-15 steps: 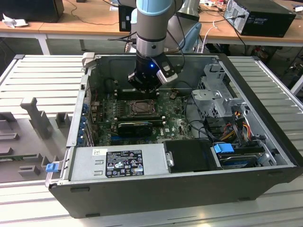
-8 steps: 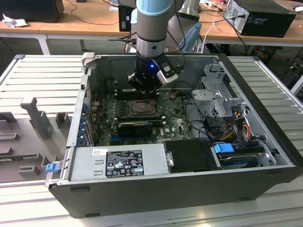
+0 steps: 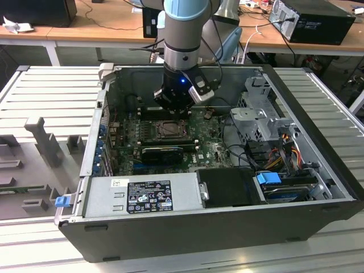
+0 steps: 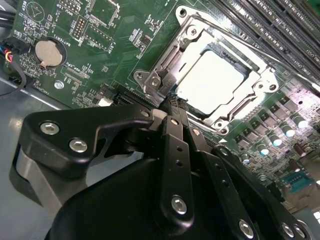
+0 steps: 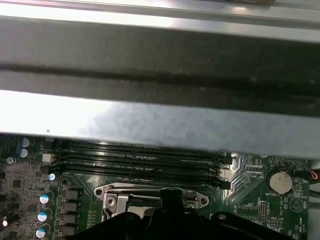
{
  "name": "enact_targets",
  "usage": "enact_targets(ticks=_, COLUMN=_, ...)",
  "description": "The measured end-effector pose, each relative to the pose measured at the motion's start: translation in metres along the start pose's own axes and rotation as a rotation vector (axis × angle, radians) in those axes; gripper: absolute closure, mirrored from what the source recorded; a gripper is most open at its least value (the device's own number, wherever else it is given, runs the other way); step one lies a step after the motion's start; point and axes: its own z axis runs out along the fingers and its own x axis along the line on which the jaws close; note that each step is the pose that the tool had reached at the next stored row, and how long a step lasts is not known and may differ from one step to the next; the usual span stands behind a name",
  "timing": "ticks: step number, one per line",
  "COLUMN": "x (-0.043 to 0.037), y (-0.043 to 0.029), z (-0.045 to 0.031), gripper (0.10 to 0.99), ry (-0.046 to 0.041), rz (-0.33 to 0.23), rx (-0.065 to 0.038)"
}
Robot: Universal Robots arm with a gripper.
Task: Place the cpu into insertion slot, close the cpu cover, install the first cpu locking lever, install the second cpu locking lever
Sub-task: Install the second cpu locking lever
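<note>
cpu: seated in the socket, framed by the closed cpu cover.
end effector: fingers closed together, empty, at the cover's edge.

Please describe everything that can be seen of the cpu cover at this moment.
The cpu cover is a thin frame of shiny silver metal with a square window. In the second wrist view it lies closed and flat on the socket, and the pale cpu shows through the window. The gripper hangs at its edge; whether they touch cannot be told.
</note>
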Motion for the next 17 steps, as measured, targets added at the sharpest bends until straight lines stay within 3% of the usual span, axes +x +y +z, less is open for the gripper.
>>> enact_targets(ticks=7, x=-0.0001, y=0.0003, z=-0.0076, gripper=0.98, ry=0.0002, rz=0.0, rx=0.002)
enact_targets(ticks=11, x=-0.0002, y=0.0012, z=-0.0235, gripper=0.98, ry=0.0009, rz=0.0, rx=0.011)
enact_targets(ticks=17, x=0.0002, y=-0.003, z=-0.025, gripper=0.98, ry=0.001, rz=0.0, rx=0.013)
